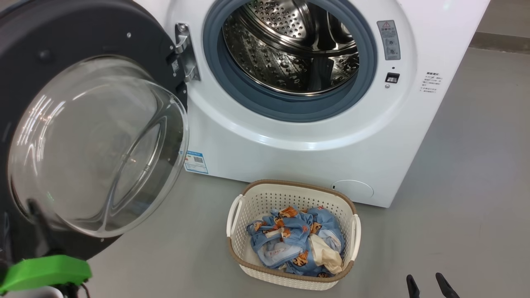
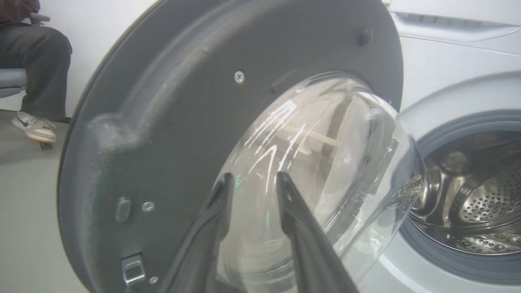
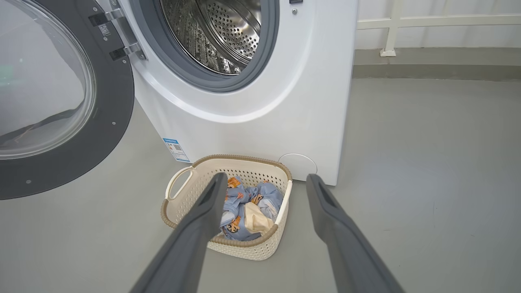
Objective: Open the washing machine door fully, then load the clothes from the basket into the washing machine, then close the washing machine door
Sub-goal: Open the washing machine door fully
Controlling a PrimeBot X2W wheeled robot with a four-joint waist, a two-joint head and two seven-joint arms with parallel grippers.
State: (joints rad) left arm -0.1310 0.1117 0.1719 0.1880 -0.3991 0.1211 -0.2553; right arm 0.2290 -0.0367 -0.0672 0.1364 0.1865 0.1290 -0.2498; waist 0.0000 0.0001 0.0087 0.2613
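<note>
The left end effector (image 2: 254,185) has its fingers (image 2: 220,203) a little apart, holding nothing, right by the glass of the washing machine door (image 2: 183,122), which stands open. The right end effector (image 3: 266,183) is wide apart and empty, above the floor (image 3: 407,162). The clothes (image 1: 290,240) lie in the basket (image 1: 265,203) on the floor, just in front of the washing machine (image 1: 290,153).

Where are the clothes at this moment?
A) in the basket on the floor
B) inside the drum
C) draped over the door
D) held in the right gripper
A: the clothes lie bunched in the basket, which stands on the floor before the washing machine; the drum shows bare steel.
</note>
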